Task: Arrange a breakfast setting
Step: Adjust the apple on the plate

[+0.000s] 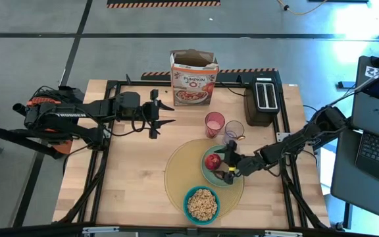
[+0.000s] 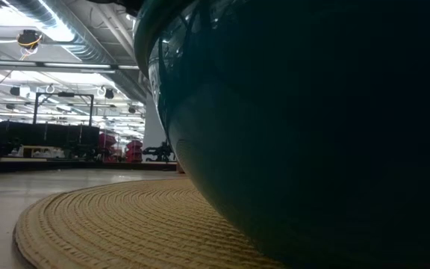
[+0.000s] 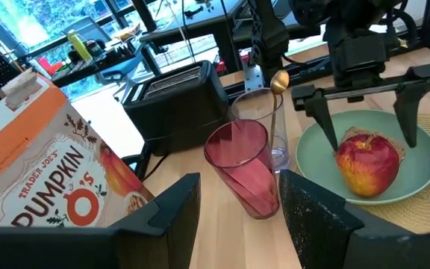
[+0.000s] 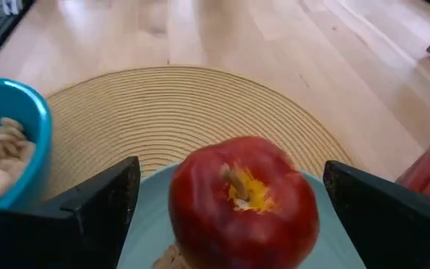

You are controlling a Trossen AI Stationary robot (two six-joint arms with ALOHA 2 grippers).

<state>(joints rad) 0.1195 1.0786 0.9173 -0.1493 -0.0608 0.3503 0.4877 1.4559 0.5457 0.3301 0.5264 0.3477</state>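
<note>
Right wrist view shows my right hand [image 4: 230,217] open, fingers either side of the red apple [image 4: 243,200] on the pale green plate [image 4: 144,232].

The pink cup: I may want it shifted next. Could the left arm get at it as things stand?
Probably yes. The left gripper hangs over bare table facing the pink cup, nothing between them. The clear mug with its gold spoon stands close beside it, so grasp carefully.
</note>
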